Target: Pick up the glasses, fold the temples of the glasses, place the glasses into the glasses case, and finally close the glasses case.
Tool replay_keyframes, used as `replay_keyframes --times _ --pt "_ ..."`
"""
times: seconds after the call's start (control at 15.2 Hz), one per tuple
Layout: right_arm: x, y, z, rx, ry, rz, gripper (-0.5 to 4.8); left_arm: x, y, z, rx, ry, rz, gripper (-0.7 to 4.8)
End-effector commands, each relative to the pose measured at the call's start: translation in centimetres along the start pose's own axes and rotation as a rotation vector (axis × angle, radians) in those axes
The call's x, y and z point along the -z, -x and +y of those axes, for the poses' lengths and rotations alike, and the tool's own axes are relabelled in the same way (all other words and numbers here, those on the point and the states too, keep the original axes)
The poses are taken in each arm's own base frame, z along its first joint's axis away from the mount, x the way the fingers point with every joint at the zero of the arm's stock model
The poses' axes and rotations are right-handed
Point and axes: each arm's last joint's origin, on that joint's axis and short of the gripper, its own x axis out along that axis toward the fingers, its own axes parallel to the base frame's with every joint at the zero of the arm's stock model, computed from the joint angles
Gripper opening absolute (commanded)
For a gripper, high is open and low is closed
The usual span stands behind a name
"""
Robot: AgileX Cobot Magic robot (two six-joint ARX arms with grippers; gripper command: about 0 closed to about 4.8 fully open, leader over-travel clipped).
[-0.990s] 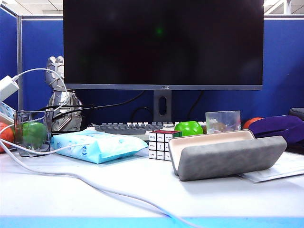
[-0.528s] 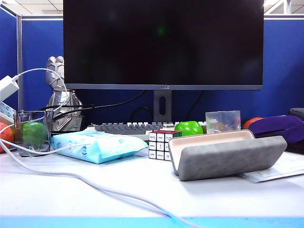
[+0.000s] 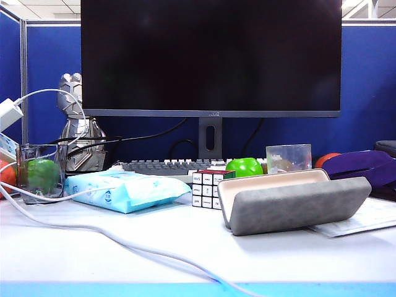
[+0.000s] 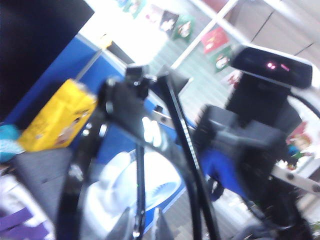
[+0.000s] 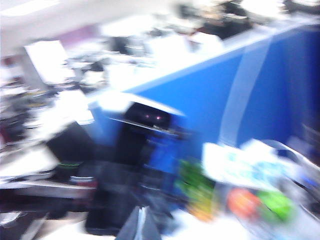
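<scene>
On the table (image 3: 93, 253) the case (image 3: 294, 207) lies open, tilted, beside the cube (image 3: 207, 187); no arm shows in the exterior view. The left hand (image 4: 145, 225), raised and tilted upward, grips the glasses (image 4: 135, 150) close before its camera. The right hand (image 5: 141, 226) is closed, empty, its view blurred.
</scene>
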Motion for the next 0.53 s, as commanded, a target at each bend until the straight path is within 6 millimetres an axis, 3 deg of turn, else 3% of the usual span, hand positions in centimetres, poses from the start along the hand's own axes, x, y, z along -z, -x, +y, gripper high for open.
replay_keyframes --times 0.07,0.26,0.53 --pt "1.6 0.0 -0.8 0.142 -0.021 0.100 0.68 0.3 0.0 0.3 -0.036 -0.002 0.036 -0.06" --pt "2.4 -1.0 -1.6 0.044 -0.068 0.154 1.18 0.6 -0.1 0.3 0.043 0.001 0.123 -0.06" --pt "2.3 -1.5 -1.0 -0.035 -0.050 0.149 1.19 0.7 -0.2 0.5 0.059 0.007 0.151 -0.06"
